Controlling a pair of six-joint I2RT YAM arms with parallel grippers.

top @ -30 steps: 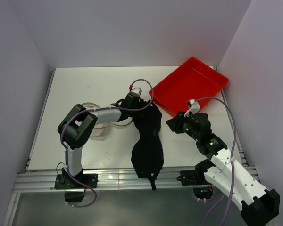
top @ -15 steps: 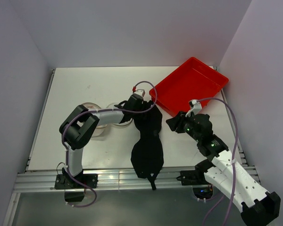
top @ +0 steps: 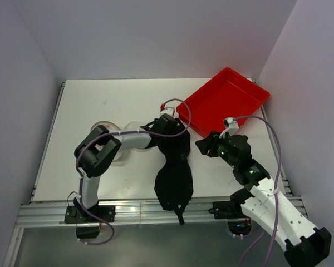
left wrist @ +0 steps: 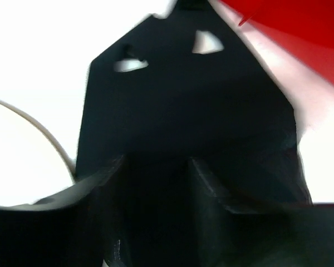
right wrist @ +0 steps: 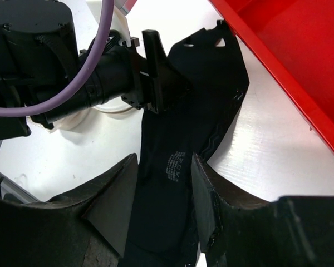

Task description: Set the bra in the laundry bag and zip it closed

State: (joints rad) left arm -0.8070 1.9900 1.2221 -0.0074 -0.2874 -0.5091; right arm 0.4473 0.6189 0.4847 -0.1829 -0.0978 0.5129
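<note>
Top external view, left to right: the bag (top: 132,127) sits at nine o'clock from the bra (top: 175,167), partly hidden under the left arm reaching across it. The left gripper (top: 170,127) is at the bra's twelve-o'clock end, jaws spread over the cloth and not yet pinched. It is probably lining up a grab there so the rest can trail into the bag. The bra lies flat on the table, outside the bag. The right gripper (top: 205,146) hovers at its three o'clock, released, likely waiting to help. The tray (top: 222,103) lies at one o'clock.
</note>
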